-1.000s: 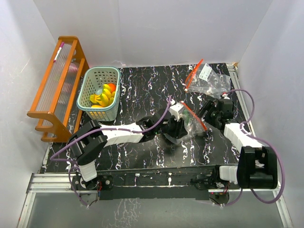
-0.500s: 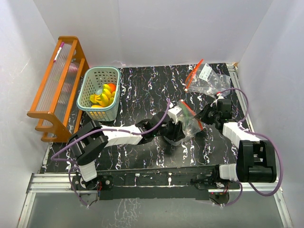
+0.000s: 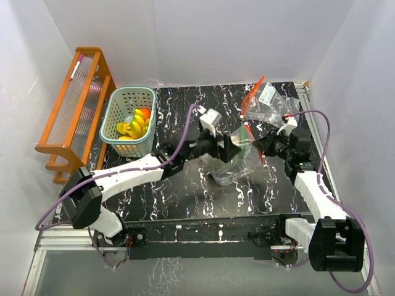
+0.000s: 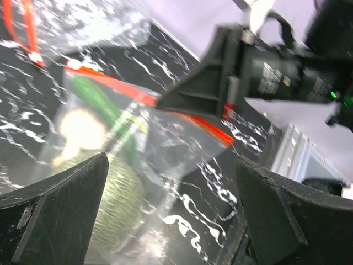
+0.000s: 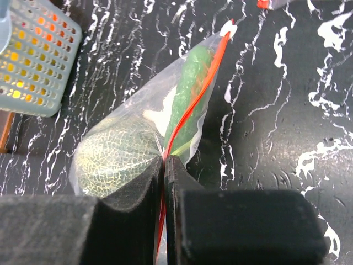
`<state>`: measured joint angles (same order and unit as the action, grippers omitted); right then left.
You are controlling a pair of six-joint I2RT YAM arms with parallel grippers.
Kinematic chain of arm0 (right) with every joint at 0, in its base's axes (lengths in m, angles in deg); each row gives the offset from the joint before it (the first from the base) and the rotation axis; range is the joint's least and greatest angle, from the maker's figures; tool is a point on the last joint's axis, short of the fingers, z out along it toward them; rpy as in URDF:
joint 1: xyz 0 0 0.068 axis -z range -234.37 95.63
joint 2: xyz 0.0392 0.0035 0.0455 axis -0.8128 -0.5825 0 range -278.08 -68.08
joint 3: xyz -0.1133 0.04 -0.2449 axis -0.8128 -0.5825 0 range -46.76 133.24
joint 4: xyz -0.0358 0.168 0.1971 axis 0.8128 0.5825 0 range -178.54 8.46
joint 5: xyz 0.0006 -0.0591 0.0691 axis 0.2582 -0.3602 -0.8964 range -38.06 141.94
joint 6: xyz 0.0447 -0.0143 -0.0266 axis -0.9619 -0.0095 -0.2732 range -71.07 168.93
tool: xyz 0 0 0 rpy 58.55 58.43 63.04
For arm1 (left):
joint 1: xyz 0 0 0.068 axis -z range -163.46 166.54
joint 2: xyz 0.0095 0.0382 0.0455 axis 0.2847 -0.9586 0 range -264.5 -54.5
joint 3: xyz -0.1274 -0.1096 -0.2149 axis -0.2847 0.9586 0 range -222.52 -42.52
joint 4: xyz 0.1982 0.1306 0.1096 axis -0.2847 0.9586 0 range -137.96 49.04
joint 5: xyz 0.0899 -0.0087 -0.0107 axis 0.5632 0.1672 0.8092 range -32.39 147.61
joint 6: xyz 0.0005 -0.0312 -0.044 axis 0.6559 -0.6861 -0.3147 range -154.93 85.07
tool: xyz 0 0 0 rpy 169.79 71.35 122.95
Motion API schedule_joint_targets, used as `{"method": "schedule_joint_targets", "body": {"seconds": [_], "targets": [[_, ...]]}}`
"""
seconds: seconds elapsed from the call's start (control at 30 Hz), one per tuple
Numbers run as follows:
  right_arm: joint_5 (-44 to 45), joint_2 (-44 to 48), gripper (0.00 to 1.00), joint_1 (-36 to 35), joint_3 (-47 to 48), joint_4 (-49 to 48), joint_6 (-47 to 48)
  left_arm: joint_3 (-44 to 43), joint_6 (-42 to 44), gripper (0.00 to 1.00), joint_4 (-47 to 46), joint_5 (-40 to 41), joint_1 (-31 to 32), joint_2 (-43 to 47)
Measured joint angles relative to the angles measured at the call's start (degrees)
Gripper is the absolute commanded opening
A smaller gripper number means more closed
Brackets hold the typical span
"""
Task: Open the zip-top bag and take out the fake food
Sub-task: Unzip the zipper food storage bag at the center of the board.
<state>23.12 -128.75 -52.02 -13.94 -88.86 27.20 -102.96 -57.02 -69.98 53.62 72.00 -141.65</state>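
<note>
Clear zip-top bag (image 3: 233, 163) mid-worktop (image 3: 179, 111) from above: right hand (image 3: 262, 146) clamped on its red seal, left hand (image 3: 229, 148) gaping wide just beside. Left wrist: fingers (image 4: 60, 210) spread far apart, bag ahead between them. Right wrist: pads (image 5: 135, 193) pressed together on seal; fake food (image 5: 116, 157) inside, netted melon plus green piece.

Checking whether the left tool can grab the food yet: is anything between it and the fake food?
Yes. The fake food lies inside the clear bag, whose red zip strip looks closed and is pinched by the shut right tool. The open left tool faces the bag wall.
</note>
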Motion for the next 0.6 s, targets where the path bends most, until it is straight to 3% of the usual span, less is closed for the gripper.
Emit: {"method": "schedule_joint_targets", "body": {"seconds": [0.37, 0.6], "targets": [[-9.8, 9.2, 0.08, -0.4, -0.1, -4.7, 2.4, 0.5, 0.9, 0.97, -4.3, -3.2, -13.9, -0.7], [-21.7, 9.6, 0.08, -0.8, -0.2, -11.2, 2.1, 6.1, -1.8, 0.97, -17.9, -19.8, -21.6, -8.3]]}}
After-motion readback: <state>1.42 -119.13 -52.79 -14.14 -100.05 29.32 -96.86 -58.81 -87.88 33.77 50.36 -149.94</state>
